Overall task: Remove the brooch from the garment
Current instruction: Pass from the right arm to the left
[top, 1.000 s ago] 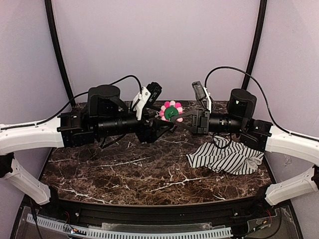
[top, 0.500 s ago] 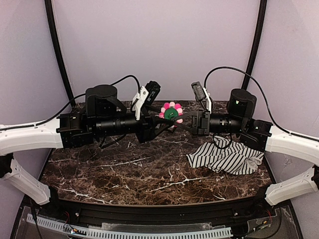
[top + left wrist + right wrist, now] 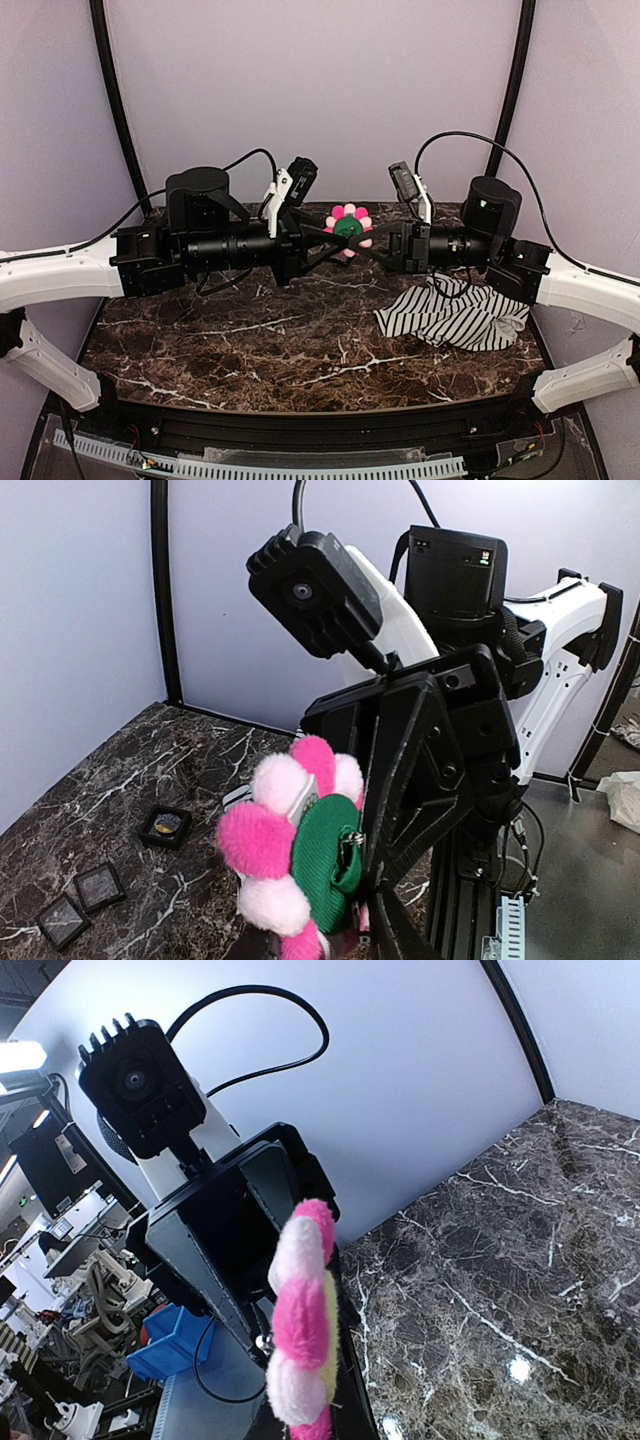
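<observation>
Midair meeting: left claw point(image 3: 338, 233) and right claw point(image 3: 364, 236) both pinch the brooch point(image 3: 348, 224); garment point(image 3: 455, 318) lies crumpled below the right claw.

— Was there any writing you could read in there?

— None that I could make out. A black housing point(image 3: 455, 570) in the left wrist view carried small marks near its top edge, but they were too small to read.

— No brand or number on anything else?

— Nothing legible in the overhead view or in either wrist view.
</observation>
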Controlling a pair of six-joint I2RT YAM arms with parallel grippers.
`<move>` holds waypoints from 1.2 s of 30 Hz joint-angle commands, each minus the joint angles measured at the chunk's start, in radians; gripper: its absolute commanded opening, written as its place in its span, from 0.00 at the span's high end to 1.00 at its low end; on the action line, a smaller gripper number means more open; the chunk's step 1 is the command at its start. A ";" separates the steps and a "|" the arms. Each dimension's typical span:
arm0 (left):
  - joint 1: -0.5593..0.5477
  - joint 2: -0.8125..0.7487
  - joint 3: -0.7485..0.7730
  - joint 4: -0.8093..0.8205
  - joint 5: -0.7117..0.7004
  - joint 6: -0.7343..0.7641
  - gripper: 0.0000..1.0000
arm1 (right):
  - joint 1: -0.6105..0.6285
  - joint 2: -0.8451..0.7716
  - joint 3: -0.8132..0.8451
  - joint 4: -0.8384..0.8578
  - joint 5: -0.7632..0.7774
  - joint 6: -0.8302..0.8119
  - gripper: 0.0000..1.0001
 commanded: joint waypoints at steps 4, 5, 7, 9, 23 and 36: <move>-0.008 -0.002 -0.009 0.015 0.069 -0.007 0.74 | 0.002 -0.006 -0.008 0.044 -0.022 0.002 1.00; -0.008 0.002 -0.007 0.013 0.070 -0.007 0.74 | 0.001 -0.007 -0.008 0.043 -0.020 0.002 1.00; -0.007 0.005 -0.005 0.009 0.067 -0.008 0.73 | 0.002 -0.007 -0.008 0.041 -0.011 0.007 1.00; -0.007 0.006 -0.004 0.005 0.058 -0.005 0.72 | 0.002 -0.004 -0.006 0.032 0.004 0.013 1.00; -0.008 0.036 0.025 -0.070 -0.006 0.024 0.58 | 0.002 0.033 0.013 -0.037 0.090 0.028 1.00; -0.009 0.055 0.048 -0.103 -0.049 0.062 0.47 | 0.002 0.031 0.018 -0.042 0.087 0.032 1.00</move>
